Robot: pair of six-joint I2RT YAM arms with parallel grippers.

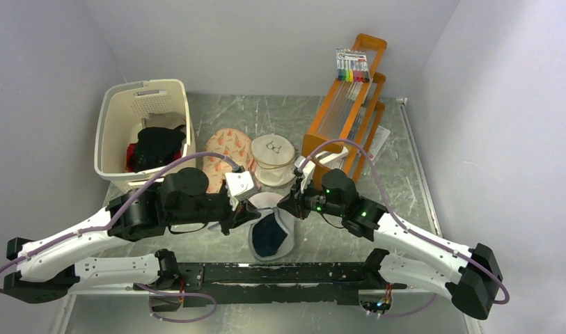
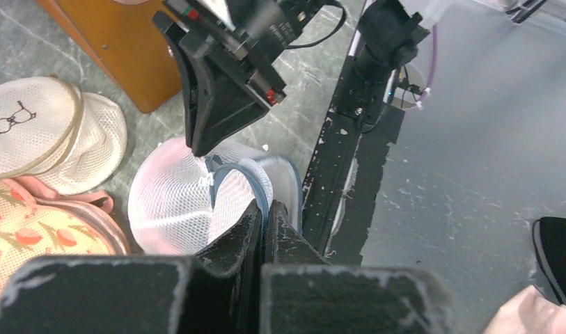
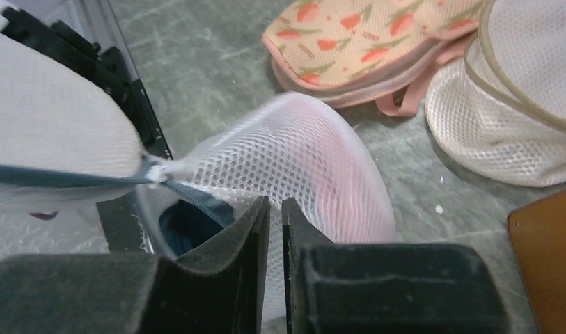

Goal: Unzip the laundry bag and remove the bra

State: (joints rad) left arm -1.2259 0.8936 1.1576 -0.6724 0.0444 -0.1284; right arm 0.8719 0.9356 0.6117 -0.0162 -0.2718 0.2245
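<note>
The left gripper has its jaws pressed together, pinching the grey-lavender zipper rim of the laundry bag; the right gripper has its jaws closed to a thin slit, opening and empty beside the bag's white mesh dome just across from the left one. Between the two the zipper gapes partly open, and a dark blue garment shows inside. The mesh is fine, honeycombed and faintly pink where it stretches taut. Just beyond the jaws lie a peach bag printed with orange shapes and a round beige mesh bag with a glasses print, the two touching. All rest on a grey-green marbled table. Further off stand an orange rack and a cream basket of dark clothes, near plain pale walls.
</note>
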